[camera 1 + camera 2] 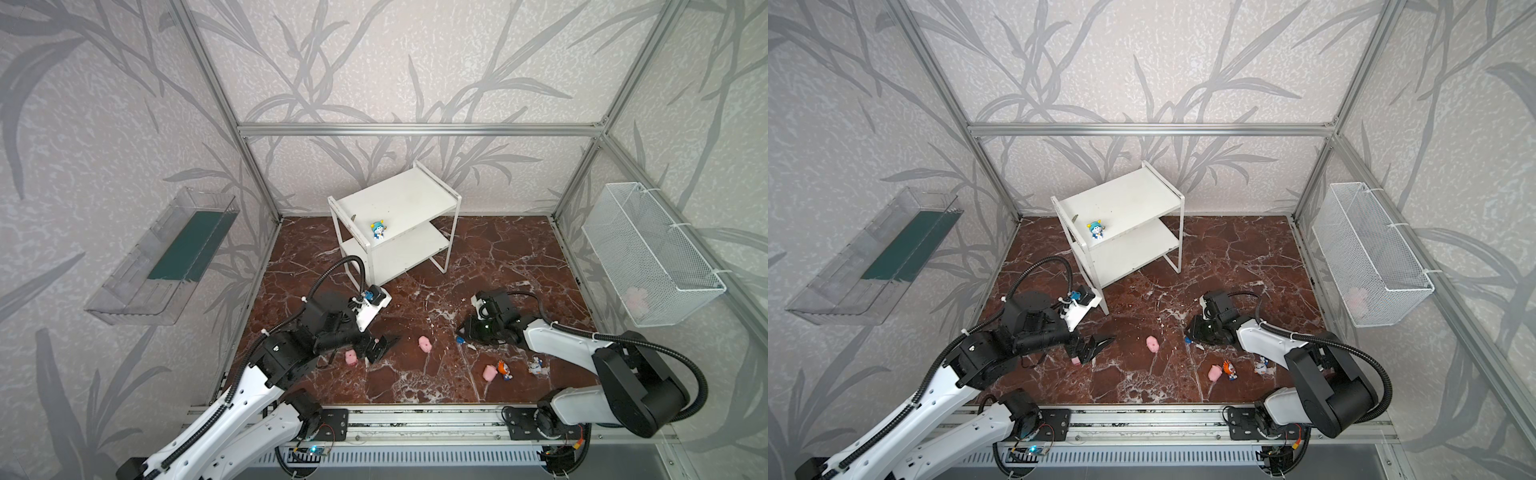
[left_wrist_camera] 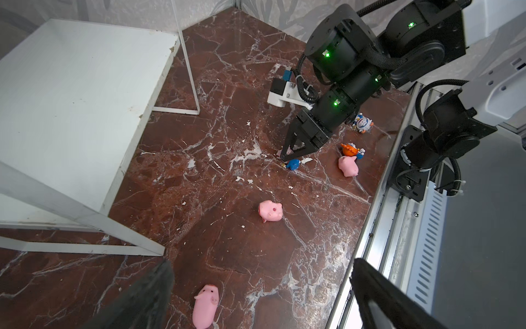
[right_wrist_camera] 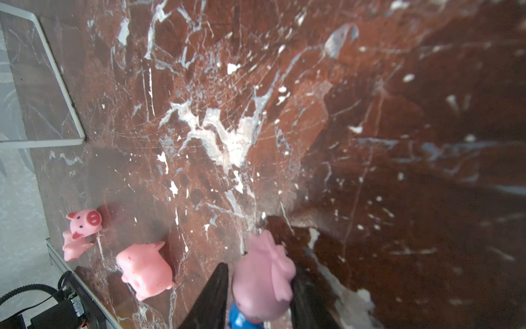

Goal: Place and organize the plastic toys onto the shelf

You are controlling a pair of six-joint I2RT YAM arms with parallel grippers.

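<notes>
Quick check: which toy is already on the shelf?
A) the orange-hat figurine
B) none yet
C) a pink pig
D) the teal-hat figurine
D: the teal-hat figurine stands on the top board of the shelf, while the pink pigs and the orange-hat figurine lie on the floor.

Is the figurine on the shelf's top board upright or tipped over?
Upright: in both top views the teal-hat figurine stands head uppermost on the shelf's top board, near its front edge.
</notes>
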